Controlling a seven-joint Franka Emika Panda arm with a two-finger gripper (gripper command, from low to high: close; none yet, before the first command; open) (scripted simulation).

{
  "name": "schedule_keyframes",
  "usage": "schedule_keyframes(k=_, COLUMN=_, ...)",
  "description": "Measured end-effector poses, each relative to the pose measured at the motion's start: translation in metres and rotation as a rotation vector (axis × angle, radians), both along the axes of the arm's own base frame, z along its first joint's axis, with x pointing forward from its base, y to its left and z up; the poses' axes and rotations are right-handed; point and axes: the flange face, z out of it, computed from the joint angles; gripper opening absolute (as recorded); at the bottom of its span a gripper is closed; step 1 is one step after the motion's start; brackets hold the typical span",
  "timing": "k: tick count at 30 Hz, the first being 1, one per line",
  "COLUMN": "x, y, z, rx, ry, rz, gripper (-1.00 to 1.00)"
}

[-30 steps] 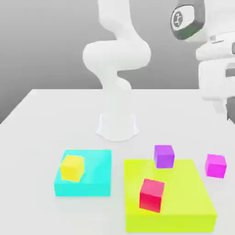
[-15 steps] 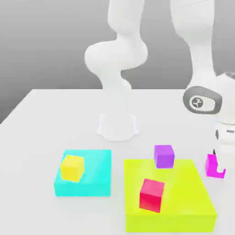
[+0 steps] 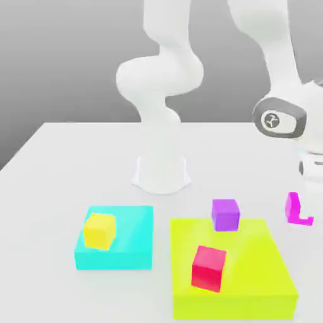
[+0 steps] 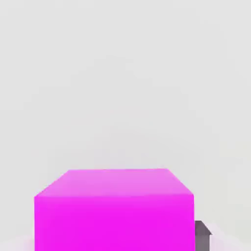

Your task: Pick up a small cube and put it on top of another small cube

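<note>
One magenta cube (image 3: 292, 208) gripped between fingertips (image 3: 309, 208) of end effector (image 3: 304, 207).

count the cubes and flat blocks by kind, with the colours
Cubes: 4 (yellow cube, red cube, violet cube, magenta cube)
Flat blocks: 2 (cyan block, lime block)
Total: 6

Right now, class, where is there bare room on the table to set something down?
Left of the cyan block in the exterior view. Crowded: around the gripper holding the magenta cube.
</note>
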Motion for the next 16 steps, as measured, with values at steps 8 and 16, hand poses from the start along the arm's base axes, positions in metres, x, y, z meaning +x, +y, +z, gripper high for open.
schedule_keyframes(k=8, x=0.123, y=-0.186, z=0.086, rx=0.015, ry=0.006, rz=-0.469, gripper=-1.00)
schedule_keyframes(k=16, x=0.127, y=-0.196, z=0.037, rx=0.020, ry=0.008, rz=-0.489, gripper=1.00)
